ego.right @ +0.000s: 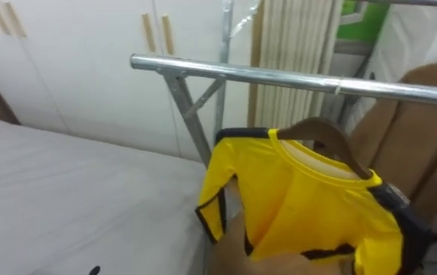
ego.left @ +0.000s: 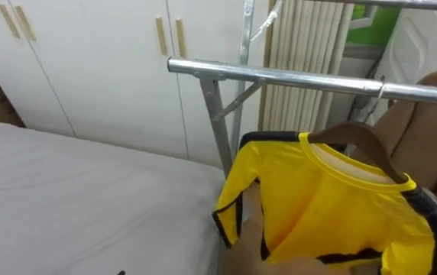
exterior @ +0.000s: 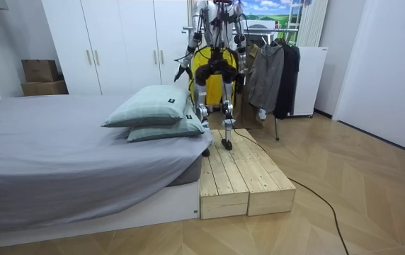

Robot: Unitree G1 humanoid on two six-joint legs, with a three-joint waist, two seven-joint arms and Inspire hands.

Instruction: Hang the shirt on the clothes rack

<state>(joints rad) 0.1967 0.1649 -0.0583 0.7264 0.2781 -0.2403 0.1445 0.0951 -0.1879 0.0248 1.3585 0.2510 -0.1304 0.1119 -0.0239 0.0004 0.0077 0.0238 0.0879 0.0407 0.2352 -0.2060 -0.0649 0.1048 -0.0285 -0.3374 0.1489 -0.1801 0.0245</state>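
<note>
A yellow shirt [ego.left: 333, 214] with black trim hangs on a brown wooden hanger [ego.left: 364, 140]. The hanger's hook [ego.left: 380, 90] reaches up to the silver rail [ego.left: 280, 76] of the clothes rack, near the rail's right part. The dark shape at the shirt's right shoulder is its own black cloth; my right hand's fingers are outside both eye views. In the room view I stand on a wooden platform [exterior: 241, 173] at the foot of the bed, facing the rack with both arms lowered, and my left hand [exterior: 182, 71] is small beside the shirt [exterior: 204, 62].
The bed [ego.left: 73, 191] with its pale sheet lies at my left, touching the rack's upright post [ego.left: 218, 130]. White wardrobe doors [ego.left: 104, 69] and a pleated curtain stand behind the rack. Dark clothes [exterior: 273, 74] hang further along it, and a brown garment hangs at the right.
</note>
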